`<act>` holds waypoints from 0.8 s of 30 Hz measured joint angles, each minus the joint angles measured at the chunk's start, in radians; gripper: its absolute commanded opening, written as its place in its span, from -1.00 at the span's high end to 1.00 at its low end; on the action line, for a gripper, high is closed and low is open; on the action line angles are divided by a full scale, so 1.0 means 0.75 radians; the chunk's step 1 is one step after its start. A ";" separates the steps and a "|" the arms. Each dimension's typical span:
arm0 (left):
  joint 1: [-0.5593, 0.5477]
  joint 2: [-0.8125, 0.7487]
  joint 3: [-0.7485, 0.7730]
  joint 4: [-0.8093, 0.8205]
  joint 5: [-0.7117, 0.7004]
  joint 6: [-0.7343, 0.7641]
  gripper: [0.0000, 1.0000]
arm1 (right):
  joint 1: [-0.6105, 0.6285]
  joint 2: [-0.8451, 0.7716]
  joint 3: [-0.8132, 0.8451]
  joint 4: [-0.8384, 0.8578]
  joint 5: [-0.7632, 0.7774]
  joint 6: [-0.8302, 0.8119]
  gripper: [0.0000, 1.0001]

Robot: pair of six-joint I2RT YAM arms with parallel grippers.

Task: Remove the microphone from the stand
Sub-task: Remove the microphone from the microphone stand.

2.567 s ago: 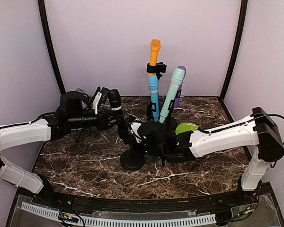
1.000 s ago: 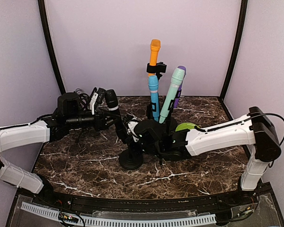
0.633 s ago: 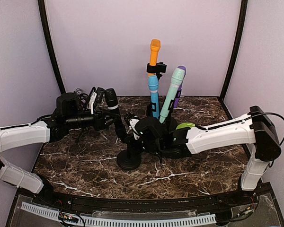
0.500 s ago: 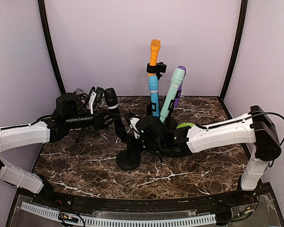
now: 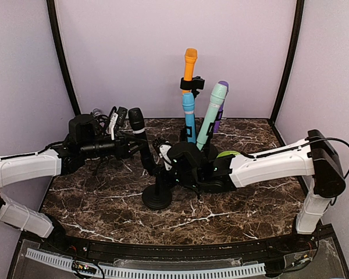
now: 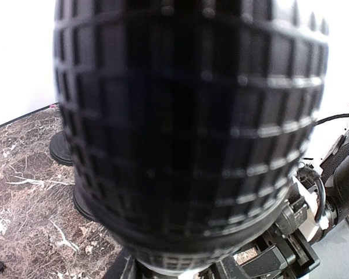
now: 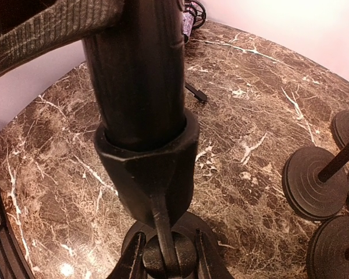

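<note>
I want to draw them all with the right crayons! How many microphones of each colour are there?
Black microphone: 1
Orange microphone: 1
Blue microphone: 1
Mint-green microphone: 1
Purple microphone: 1, mostly hidden behind the mint-green one
Total: 5

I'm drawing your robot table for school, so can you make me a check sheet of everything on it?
Surface: brown marble table.
Job's things: black microphone sits in the clip of its stand, leaning left.
Clutter: orange microphone, blue microphone, teal microphone and purple microphone stand behind; green object, partly hidden.
End effectors: left end effector clamps the black microphone; right end effector pinches the stand's post.
Cables: black cable along the right arm.
Surroundings: lilac walls, black frame posts.
</note>
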 measured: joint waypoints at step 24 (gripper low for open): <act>0.023 -0.001 0.018 -0.059 0.004 -0.003 1.00 | 0.040 0.051 0.071 -0.062 0.084 -0.044 1.00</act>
